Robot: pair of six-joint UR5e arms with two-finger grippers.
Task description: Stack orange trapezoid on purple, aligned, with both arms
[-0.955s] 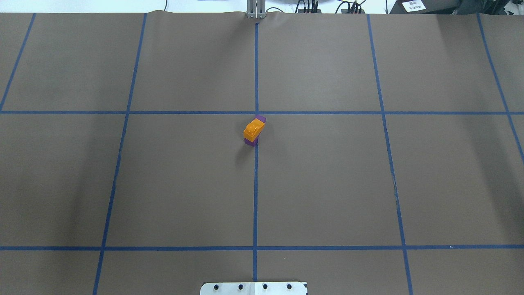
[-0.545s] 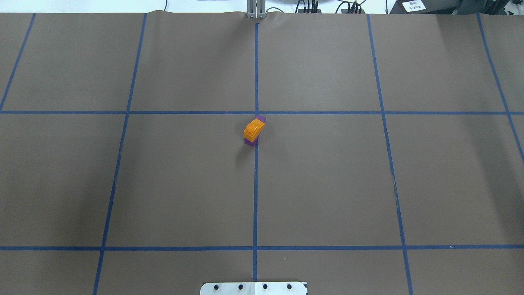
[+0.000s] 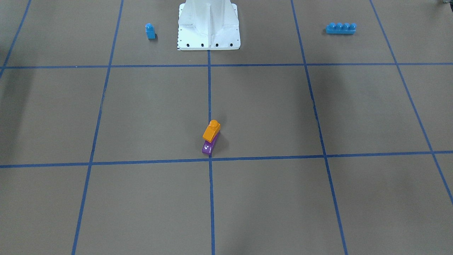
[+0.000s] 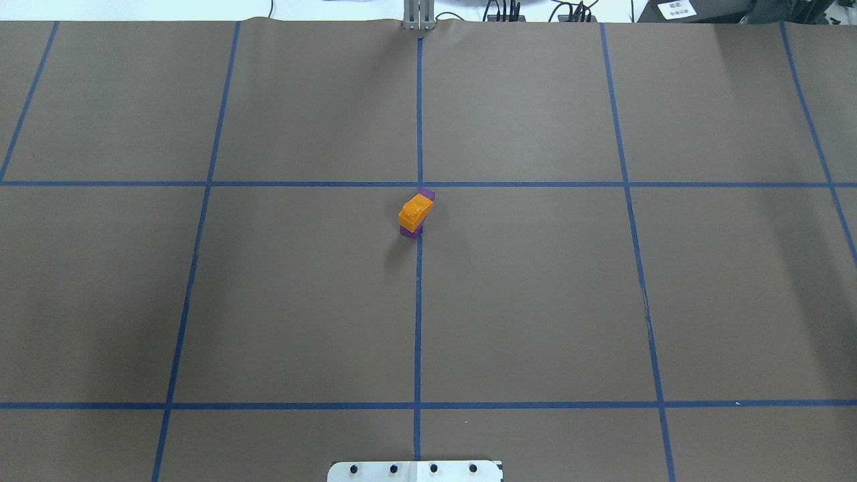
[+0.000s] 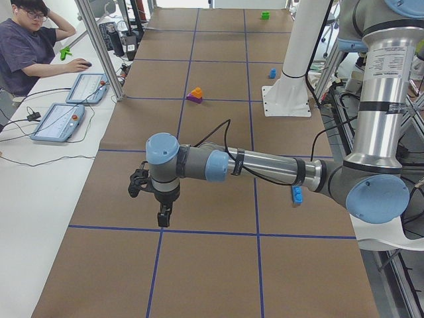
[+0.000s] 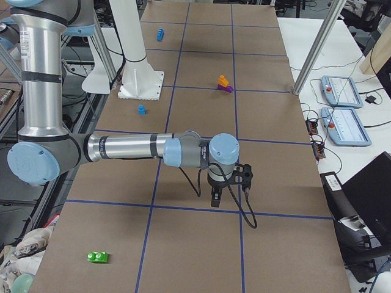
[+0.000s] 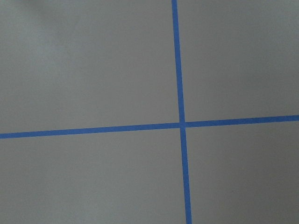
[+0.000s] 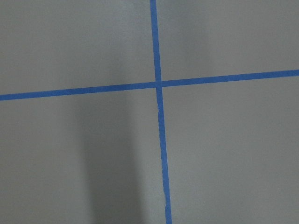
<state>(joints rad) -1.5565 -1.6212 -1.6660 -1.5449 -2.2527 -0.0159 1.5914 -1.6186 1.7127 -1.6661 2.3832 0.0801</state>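
Observation:
The orange trapezoid (image 4: 415,212) sits on top of the purple block (image 4: 410,231) near the table's middle, on the centre tape line. Purple shows past both ends of the orange. In the front view the orange (image 3: 211,131) covers the robot-side part of the purple (image 3: 208,146). No gripper touches them. My left gripper (image 5: 162,215) hangs over the table's left end and shows only in the left side view. My right gripper (image 6: 215,198) hangs over the right end and shows only in the right side view. I cannot tell whether either is open or shut. Both wrist views show only brown paper and blue tape.
A small blue one-stud block (image 3: 150,31) and a long blue brick (image 3: 340,28) lie either side of the white robot base (image 3: 208,24). A green block (image 6: 98,257) lies near the right end. An operator (image 5: 26,46) sits beside control tablets (image 5: 56,122).

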